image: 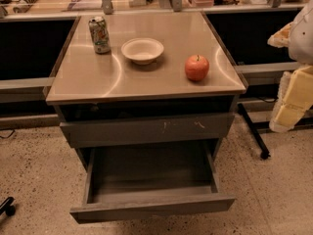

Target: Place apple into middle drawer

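A round red apple (pixel 196 67) with a short stem stands on the steel cabinet top, near its front right corner. The middle drawer (pixel 151 173) is pulled well out below; its flat grey interior holds nothing, and its front panel is plain. My gripper (pixel 292 101), pale yellow, hangs at the right edge of the view. It is beside the cabinet, to the right of and higher than the apple, well apart from it. Nothing shows in it.
A white bowl (pixel 142 50) sits mid-top and a drink can (pixel 99 34) stands at the back left. A grey drawer front with pale scratches (pixel 146 129) sits above the open drawer. Dark table legs (pixel 254 131) stand on the speckled floor at the right.
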`<state>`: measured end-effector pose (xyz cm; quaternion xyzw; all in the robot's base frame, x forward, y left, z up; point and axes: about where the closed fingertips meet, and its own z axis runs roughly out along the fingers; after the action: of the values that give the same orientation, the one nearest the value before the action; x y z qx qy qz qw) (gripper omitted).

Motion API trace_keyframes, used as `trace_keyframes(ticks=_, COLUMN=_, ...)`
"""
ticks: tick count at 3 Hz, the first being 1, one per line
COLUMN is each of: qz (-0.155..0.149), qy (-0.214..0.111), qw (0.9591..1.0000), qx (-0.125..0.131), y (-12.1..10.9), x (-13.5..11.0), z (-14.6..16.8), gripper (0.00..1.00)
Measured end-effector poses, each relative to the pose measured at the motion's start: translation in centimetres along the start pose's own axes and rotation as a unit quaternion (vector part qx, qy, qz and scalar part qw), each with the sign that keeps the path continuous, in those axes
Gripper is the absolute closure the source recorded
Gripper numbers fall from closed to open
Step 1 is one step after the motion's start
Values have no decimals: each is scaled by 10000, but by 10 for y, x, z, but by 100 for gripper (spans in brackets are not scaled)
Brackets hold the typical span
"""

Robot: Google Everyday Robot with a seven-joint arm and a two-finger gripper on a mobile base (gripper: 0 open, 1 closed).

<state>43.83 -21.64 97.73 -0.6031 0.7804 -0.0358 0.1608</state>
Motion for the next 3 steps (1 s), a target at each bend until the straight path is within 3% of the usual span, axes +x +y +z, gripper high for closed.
trace_keyframes(ticks=1, qz=15, qy=-43, qw=10000, qx=29, y=-2, x=0, z=-1, gripper=0)
trace_keyframes(ticks=2, qz=54, qy=-382, qw=9992, qx=77, y=-26, x=-7, z=5, gripper=0)
trace_keyframes(ticks=3, qz=81, qy=-760, qw=9970, qx=151, y=-67, x=-19, z=19, gripper=0)
